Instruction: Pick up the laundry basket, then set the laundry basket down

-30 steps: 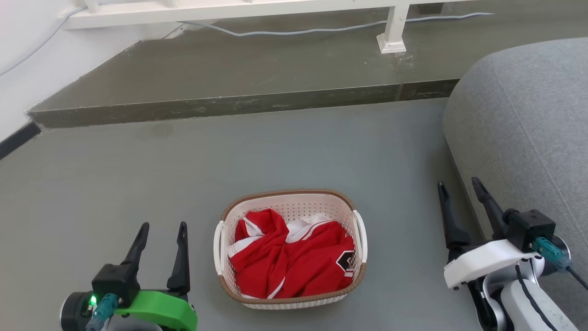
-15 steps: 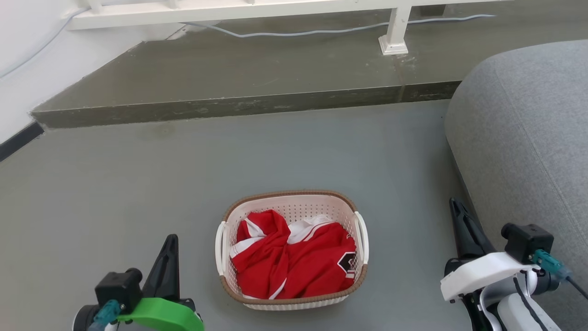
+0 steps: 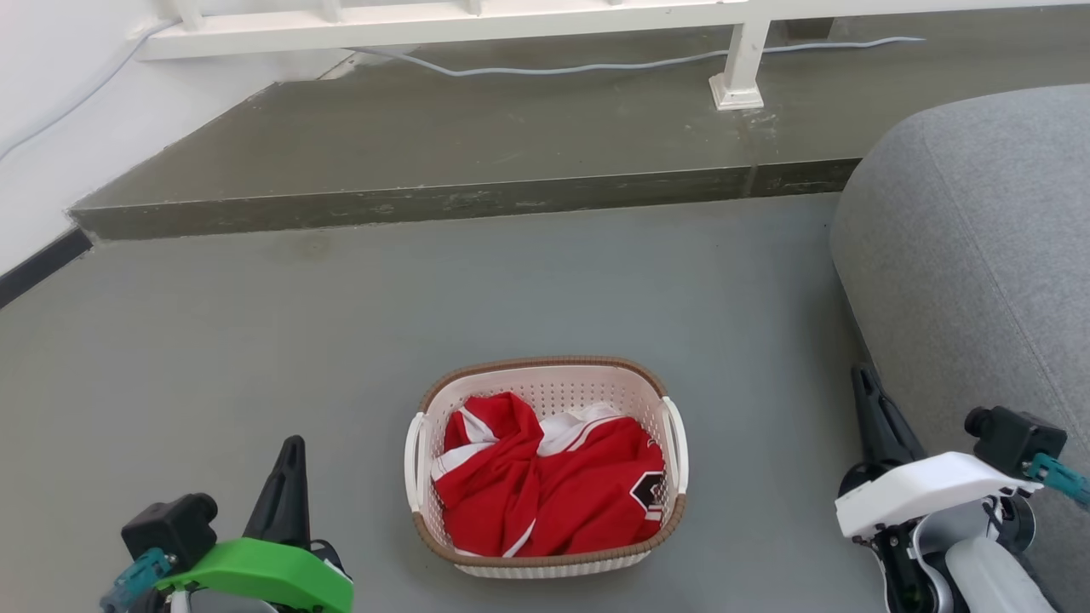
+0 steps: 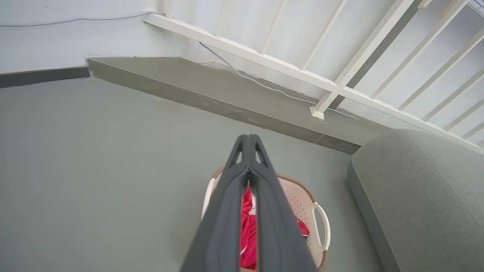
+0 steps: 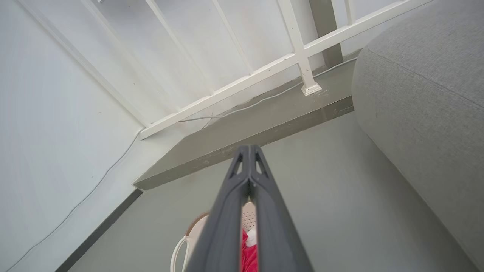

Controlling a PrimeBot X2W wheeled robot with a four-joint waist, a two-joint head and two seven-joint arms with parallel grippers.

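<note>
Grey smooth floor (image 3: 255, 340) runs across the scene. We see a white wall (image 3: 51, 102) at left with a dark baseboard (image 3: 38, 264) along its foot, then a low olive-grey step (image 3: 468, 145) across the back. On the step stands a white railing (image 3: 426, 21) with a post (image 3: 739, 72), and a pale cable (image 3: 596, 64) trails along it.

Left gripper (image 3: 293, 444) is low at left, fingers pressed together tip to tip, holding nothing, apart from the basket. The laundry basket (image 3: 545, 364) sits upright on the floor between the two grippers: cream perforated walls, brown rim, a white handle on each side. Inside lies a crumpled red garment (image 3: 545, 502) with white trim. Right gripper (image 3: 863, 373) is low at right, fingers likewise closed on nothing, just beside a grey fabric sofa (image 3: 979, 255) along the right edge.

We note a dark patch (image 3: 649, 491) on the garment; any writing is too small to read.
</note>
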